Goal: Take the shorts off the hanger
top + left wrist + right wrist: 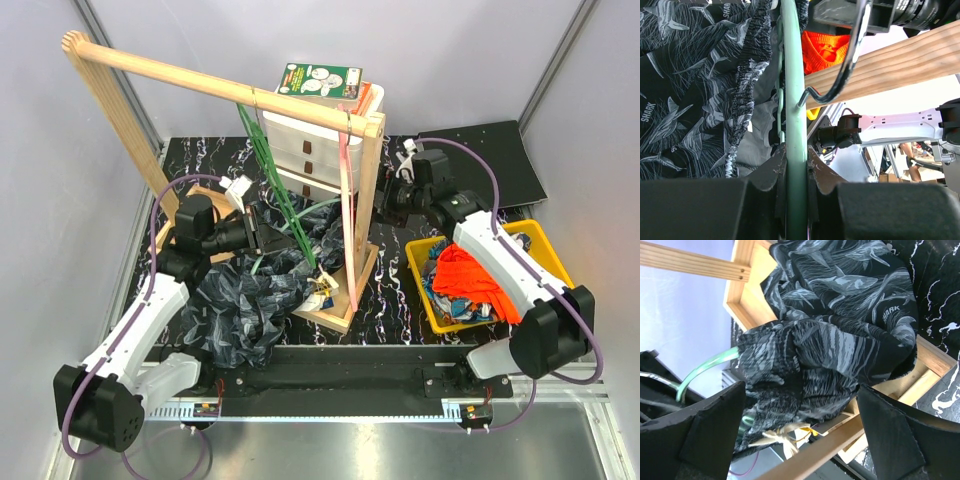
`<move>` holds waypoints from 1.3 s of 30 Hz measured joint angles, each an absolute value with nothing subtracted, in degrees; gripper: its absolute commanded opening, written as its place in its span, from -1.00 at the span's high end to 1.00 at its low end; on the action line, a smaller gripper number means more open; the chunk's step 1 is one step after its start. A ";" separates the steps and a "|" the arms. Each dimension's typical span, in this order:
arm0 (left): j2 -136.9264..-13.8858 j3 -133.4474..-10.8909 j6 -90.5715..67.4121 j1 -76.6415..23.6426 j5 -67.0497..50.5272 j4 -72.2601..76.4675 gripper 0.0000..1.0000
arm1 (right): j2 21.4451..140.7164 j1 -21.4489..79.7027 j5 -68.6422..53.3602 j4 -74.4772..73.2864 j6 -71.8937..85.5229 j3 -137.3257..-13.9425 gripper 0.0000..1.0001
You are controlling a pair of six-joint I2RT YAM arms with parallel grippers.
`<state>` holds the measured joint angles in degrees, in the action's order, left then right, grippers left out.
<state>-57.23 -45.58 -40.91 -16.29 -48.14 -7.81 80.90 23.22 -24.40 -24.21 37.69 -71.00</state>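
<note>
Left gripper (796,165): jaws clamped on the bar of the green hanger (795,75), with one finger (774,172) on each side and the bar running straight up between them. The elastic waistband of the dark shark-print shorts (690,85) is bunched right against that bar on its left. Can't tell whether it's clipped on or just draped there. The hanger's metal hook (852,60) is off the wooden rail (900,62).

Right gripper (801,390): jaws wide apart, holding nothing. Its wrist view has a black finger (705,435) at each bottom corner, with the dark shorts filling the gap beyond them. It faces the cloth but isn't touching it as far as I can see.

Top view: the bulk of the dark shorts sits in a heap on the black marbled table (390,320) in front of the left arm. It spills onto the wooden rack base (335,310), and the upper part is pulled up toward the hanger. The hanger is off the rail, in the left gripper.

Right side: the yellow bin (418,268) holds the orange shorts (470,270) on top and the blue patterned shorts (468,306) underneath. Both are clear of the rack.

Behind the rack is a white drawer unit (310,140) with a green box (320,80) on top.
</note>
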 measured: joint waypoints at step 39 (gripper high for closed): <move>-56.10 -45.60 -37.54 -17.21 -48.27 -11.97 1.00 | 84.77 24.38 -12.53 -28.29 41.32 -74.08 1.00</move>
